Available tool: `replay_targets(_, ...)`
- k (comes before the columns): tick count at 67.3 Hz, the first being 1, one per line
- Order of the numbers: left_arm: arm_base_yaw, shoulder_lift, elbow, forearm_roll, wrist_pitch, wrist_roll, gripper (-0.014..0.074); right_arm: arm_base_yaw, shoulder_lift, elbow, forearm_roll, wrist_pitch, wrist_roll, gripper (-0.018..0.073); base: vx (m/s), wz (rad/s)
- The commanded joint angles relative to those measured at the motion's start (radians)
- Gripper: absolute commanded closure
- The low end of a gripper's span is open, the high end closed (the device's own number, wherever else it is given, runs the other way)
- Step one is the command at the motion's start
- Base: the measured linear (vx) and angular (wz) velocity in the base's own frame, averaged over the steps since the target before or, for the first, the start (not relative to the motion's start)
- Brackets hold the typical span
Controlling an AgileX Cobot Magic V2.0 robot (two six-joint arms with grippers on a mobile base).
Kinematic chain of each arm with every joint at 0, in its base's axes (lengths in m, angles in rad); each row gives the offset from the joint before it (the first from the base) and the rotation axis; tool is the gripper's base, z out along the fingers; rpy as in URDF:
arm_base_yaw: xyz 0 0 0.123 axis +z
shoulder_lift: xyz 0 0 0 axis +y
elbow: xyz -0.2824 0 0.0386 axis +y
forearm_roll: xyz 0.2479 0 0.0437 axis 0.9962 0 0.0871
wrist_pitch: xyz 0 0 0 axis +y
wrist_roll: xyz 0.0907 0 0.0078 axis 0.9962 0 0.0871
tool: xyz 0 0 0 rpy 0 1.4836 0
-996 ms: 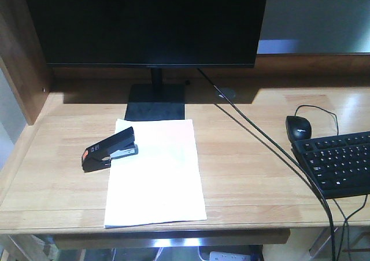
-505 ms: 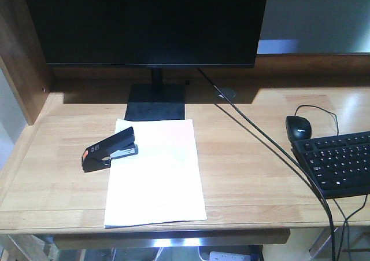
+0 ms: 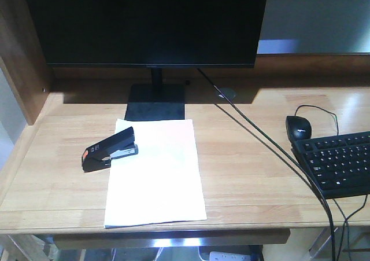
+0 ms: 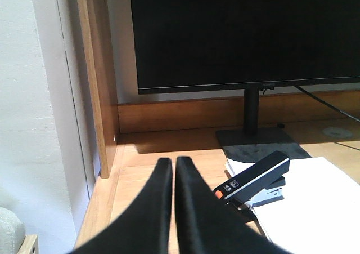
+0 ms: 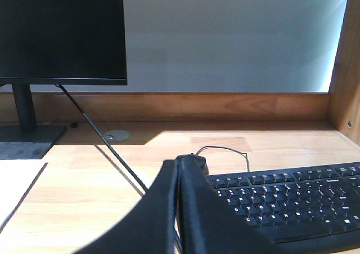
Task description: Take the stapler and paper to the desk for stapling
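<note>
The black stapler (image 3: pixel 110 149) with its orange end lies on the desk (image 3: pixel 248 162), its front over the left edge of the white paper (image 3: pixel 155 174). From the left wrist, the stapler (image 4: pixel 253 178) sits just right of my left gripper (image 4: pixel 173 163), which is shut with nothing in it. The paper (image 4: pixel 315 200) spreads out to the right of it. My right gripper (image 5: pixel 179 165) is shut and empty, held level in front of the desk, with a corner of the paper (image 5: pixel 17 183) at the far left. Neither gripper shows in the front view.
A black monitor (image 3: pixel 147 24) on its stand (image 3: pixel 155 102) rises behind the paper. A keyboard (image 3: pixel 338 162) and a black mouse (image 3: pixel 298 127) lie at the right, and a black cable (image 3: pixel 272 151) runs diagonally across the desk. A wooden side wall (image 3: pixel 20 58) closes the left.
</note>
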Motion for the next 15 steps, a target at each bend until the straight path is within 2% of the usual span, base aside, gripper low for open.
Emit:
replay_targets(1,-0.007,-0.014,0.014,-0.002,-0.071,0.000,0.0603,-0.006,-0.009,0.021,-0.007,-0.074,-0.003,0.0568,0.00,0.00)
replay_targets(15,-0.007,-0.014,0.014,-0.002,-0.071,0.000,0.0603,-0.006,-0.009,0.021,-0.007,-0.074,-0.003,0.0568,0.00,0.00)
